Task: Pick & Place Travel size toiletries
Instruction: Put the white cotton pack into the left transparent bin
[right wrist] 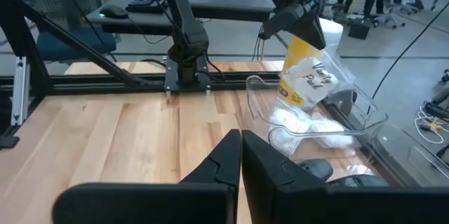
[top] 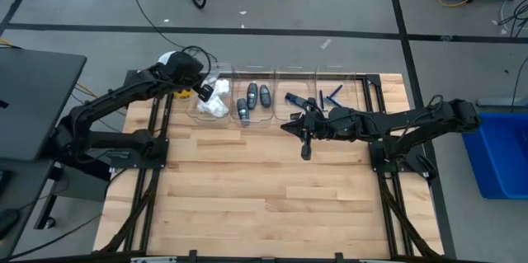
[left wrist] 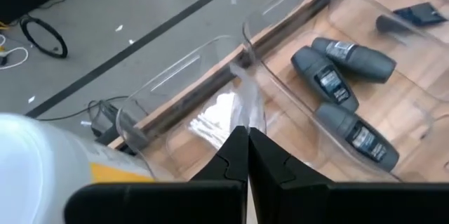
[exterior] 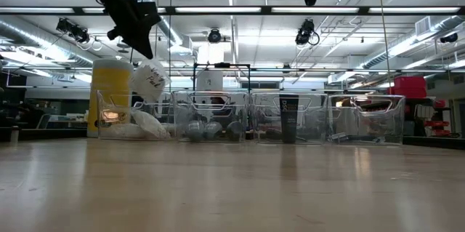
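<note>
My left gripper (top: 203, 91) is shut on a white plastic packet (right wrist: 307, 76) over the leftmost of several clear bins (top: 198, 111) along the table's far edge. More white packets (right wrist: 309, 127) lie in that bin. The bin beside it holds dark grey oval pieces (top: 256, 98). A dark tube lies in the next bin, and blue razors (top: 333, 94) lie in the rightmost one. My right gripper (top: 286, 125) hovers shut above the table just near of the bins, with nothing between its fingers (right wrist: 231, 155). My left gripper pinches the packet's clear upper edge (left wrist: 245, 108) between its two fingers. The fingers slant down from the table's left. The packet (exterior: 150, 79) hangs below them, tilted, its lower end about level with the bin's rim and clear of the packets beneath.
A tall yellow cylinder with a white lid (exterior: 110, 94) stands just left of the leftmost bin, close under my left arm. The wooden tabletop (top: 264, 197) stretches from the bins to the near edge. Black frame rails (top: 388, 172) run along both sides.
</note>
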Robot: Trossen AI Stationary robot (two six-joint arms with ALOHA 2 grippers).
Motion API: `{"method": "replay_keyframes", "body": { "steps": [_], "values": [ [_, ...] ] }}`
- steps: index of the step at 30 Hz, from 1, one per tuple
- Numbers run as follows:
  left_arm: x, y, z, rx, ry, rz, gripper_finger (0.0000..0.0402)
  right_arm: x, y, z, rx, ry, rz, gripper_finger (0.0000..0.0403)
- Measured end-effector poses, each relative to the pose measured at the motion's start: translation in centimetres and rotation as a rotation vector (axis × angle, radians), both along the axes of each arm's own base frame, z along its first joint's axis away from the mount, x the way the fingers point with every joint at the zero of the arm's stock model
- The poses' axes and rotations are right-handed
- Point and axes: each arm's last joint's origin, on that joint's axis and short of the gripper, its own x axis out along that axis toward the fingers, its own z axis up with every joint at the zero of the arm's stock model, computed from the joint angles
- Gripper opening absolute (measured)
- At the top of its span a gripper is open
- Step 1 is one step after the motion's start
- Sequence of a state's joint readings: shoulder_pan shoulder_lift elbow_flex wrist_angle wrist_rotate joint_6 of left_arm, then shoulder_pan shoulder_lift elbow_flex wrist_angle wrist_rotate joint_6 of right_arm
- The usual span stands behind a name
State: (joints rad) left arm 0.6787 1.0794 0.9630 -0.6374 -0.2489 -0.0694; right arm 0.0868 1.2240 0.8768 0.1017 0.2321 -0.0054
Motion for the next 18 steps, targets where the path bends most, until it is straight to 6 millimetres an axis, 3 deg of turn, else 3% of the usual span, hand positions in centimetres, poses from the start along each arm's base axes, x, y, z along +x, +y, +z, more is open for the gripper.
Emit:
{"method": "replay_keyframes", "body": {
  "steps": [18],
  "values": [
    [-0.21,0.21,-0.04,0.06,0.069,0.062,0.0005,0.0,0.01,-0.01,0.002,0.001,0.002,0.0018]
  ]
}}
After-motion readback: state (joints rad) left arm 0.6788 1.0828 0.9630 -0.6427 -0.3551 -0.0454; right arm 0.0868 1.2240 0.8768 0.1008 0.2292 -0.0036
